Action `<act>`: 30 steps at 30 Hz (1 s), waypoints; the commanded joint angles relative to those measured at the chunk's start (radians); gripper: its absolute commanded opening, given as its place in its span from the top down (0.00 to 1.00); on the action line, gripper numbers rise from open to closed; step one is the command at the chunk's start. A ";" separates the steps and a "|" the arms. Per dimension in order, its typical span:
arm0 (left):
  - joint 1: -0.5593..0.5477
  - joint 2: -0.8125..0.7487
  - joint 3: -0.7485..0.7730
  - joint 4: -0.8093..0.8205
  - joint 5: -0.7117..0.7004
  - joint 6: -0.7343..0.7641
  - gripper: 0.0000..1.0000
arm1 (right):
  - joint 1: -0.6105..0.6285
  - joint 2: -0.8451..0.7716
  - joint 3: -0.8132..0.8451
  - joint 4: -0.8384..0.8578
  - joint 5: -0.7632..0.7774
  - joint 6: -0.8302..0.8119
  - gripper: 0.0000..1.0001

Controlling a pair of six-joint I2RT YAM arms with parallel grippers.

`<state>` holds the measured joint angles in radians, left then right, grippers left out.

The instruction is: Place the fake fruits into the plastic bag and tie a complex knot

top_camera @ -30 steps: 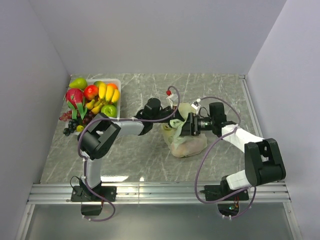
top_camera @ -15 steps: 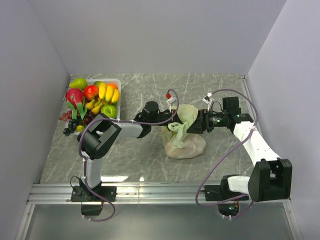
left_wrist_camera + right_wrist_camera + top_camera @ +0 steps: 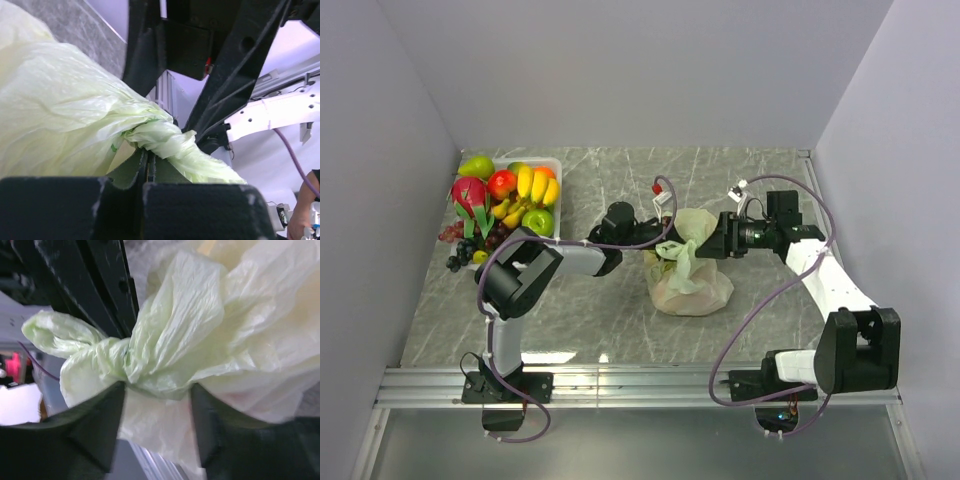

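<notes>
The pale-green plastic bag (image 3: 692, 285) sits mid-table with peach-coloured shapes showing through it. Its handles are twisted into a knot (image 3: 127, 360) at the top. My left gripper (image 3: 658, 241) is shut on a twisted handle end (image 3: 167, 142) at the bag's left side, and its jaws (image 3: 148, 156) are pressed together. My right gripper (image 3: 713, 241) is at the bag's top. In the right wrist view it (image 3: 157, 400) is open, its fingers (image 3: 92, 432) apart just below the knot with bag plastic between them. Many fake fruits (image 3: 510, 200) lie at the far left.
A clear tray (image 3: 556, 163) at the back left holds bananas, apples and a dragonfruit. Dark grapes (image 3: 463, 252) lie beside it on the table. Side walls stand left and right. The arms' cables loop over the bag area.
My right arm has moved slightly up and to the right and its gripper is still at the bag's top. The bag's neck has drawn tighter. The left gripper has held its place.
</notes>
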<state>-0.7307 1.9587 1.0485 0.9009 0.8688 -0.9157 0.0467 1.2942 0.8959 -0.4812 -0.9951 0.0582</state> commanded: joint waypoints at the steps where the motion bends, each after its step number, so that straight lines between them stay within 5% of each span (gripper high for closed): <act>1: -0.007 -0.003 0.025 0.112 0.039 -0.040 0.99 | 0.044 -0.003 0.003 0.208 -0.016 0.163 0.31; 12: -0.003 -0.014 0.019 0.094 -0.048 -0.037 1.00 | 0.140 0.005 -0.089 0.319 0.004 0.301 0.25; 18: 0.025 -0.041 -0.013 0.082 -0.073 -0.012 1.00 | 0.134 -0.044 -0.106 0.193 0.035 0.223 0.25; 30: -0.019 0.017 0.001 0.325 0.018 -0.273 0.99 | 0.139 0.023 -0.134 0.417 -0.016 0.388 0.23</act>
<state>-0.7216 1.9640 1.0267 1.0801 0.8371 -1.1233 0.1745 1.2808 0.7181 -0.1577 -0.9932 0.3943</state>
